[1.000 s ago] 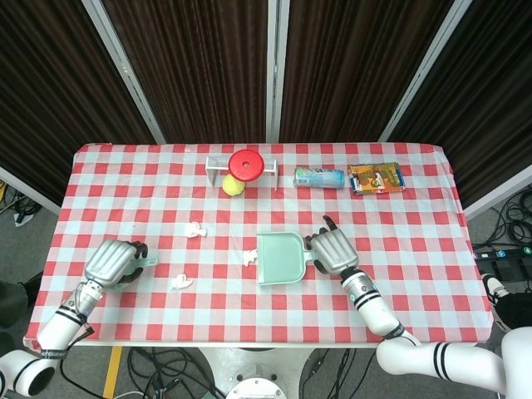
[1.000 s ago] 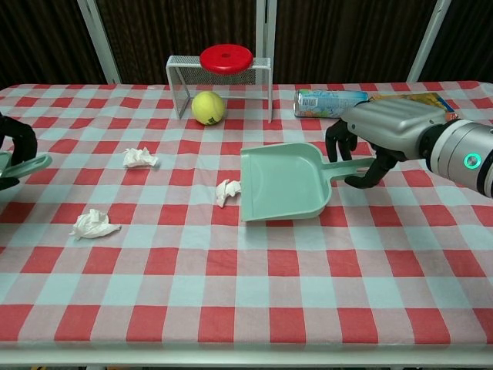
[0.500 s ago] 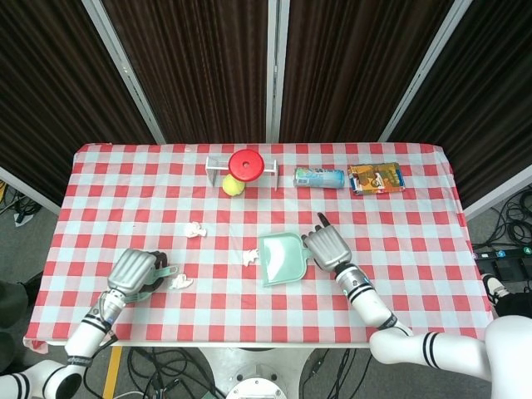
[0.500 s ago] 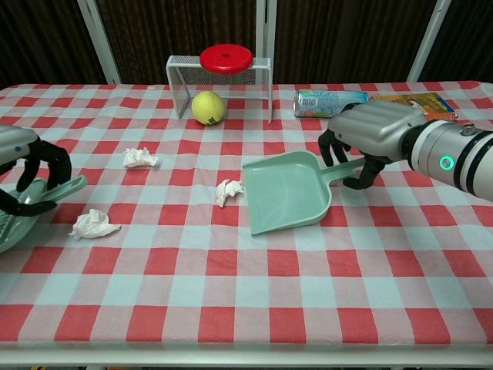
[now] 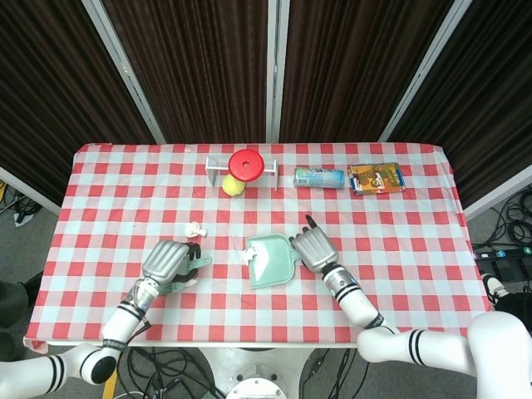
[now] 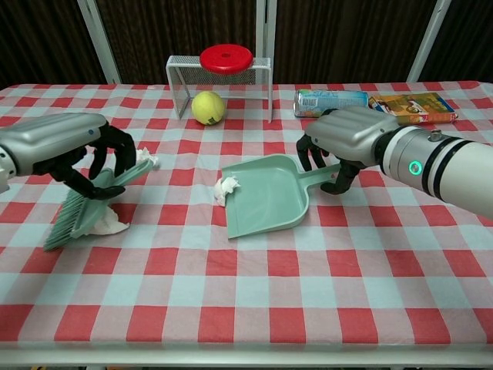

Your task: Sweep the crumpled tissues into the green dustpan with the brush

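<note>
A: Both hands shifted toward frame centre. Left hand (image 6: 73,150) has fingers wrapped round the green bristle brush (image 6: 81,210), bristles touching a crumpled white tissue (image 6: 110,223) at left.

B: Right hand (image 6: 347,139)?

A: Fingers curled on the handle of the green plastic dustpan (image 6: 262,196). Second tissue wad (image 6: 226,187) sits at its left lip; a third (image 5: 194,227) lies further up-left.

B: Handling?

A: Tissues look very light and soft, so they'll likely skid or flip. I'd use slow, low strokes, pan lip flat on the red-checked tablecloth (image 6: 308,293).
</note>
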### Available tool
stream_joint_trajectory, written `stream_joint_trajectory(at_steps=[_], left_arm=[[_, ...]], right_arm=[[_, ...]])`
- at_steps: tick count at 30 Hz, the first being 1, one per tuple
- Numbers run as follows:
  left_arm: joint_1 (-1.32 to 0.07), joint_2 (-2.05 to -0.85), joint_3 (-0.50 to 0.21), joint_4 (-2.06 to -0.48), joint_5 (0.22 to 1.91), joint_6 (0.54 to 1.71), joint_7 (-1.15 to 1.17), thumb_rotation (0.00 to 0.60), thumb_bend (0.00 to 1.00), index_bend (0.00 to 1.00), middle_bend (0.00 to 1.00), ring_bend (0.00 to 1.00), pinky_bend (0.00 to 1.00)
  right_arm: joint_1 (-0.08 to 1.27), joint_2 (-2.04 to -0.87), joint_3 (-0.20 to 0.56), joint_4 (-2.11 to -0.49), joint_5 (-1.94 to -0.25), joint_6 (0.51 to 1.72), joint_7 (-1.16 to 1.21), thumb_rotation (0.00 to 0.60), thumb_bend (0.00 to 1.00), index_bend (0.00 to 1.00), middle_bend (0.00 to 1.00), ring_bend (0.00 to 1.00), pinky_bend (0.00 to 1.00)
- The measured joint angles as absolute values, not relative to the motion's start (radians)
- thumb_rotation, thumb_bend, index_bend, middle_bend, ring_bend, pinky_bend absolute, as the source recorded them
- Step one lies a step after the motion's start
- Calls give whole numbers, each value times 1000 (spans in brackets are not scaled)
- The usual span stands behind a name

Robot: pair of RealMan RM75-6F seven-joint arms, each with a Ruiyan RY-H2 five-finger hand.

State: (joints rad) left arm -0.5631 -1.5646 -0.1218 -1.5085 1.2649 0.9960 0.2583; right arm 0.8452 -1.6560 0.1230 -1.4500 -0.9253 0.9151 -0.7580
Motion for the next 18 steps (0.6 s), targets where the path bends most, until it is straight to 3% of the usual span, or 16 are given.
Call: stream_joint_trajectory(at_steps=[18], left_arm=[[-707, -1765, -236, -1433, 1226, 964, 228, 600, 447, 542, 558, 626, 922]], right_arm=[[845, -1645, 120, -1442, -905, 901, -678, 600, 428, 663, 601, 337, 81]])
